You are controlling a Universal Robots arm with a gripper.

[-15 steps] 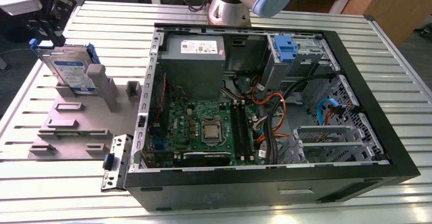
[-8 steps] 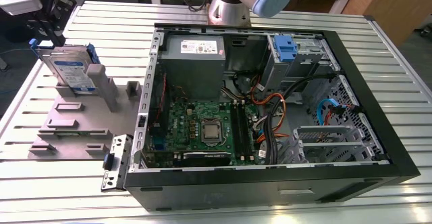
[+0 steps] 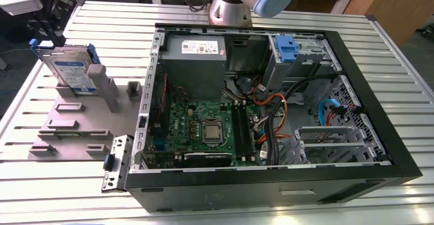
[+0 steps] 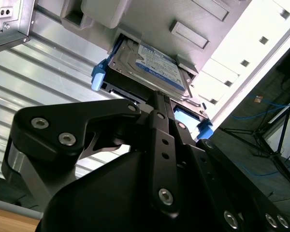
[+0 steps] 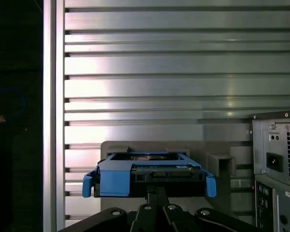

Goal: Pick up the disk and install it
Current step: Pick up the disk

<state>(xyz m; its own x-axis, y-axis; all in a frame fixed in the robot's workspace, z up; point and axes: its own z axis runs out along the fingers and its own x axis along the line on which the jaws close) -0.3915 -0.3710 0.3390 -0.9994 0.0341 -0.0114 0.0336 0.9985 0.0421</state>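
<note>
The disk (image 3: 71, 72) stands on its edge in a slot of a grey holder (image 3: 74, 128). The holder sits on the slatted metal tabletop (image 3: 61, 197), at the exterior view's left. The open computer case (image 3: 400, 154) lies just beside the holder, on the exterior view's right, and the disk is well apart from the drive cage (image 3: 302, 52) at the far side of the case.

In the first wrist view, the gripper (image 5: 157, 194) sits right at the middle of the end of the blue carrier (image 5: 117, 181). Its black links spread evenly to either side. It is shut with nothing between its fingers; from these angles I cannot tell whether it rests against the carrier.

The disk is probably stiff and dense, heavy for its size, and easily damaged by a knock or a drop. Its labelled face (image 4: 154, 63) looks smooth and likely slippery. The plastic carrier probably bends a little, so a hold on a thin part could let the weight sag. The firmest hold seems to be the middle of the carrier's end bar, clear of the dark connector edge.
</note>
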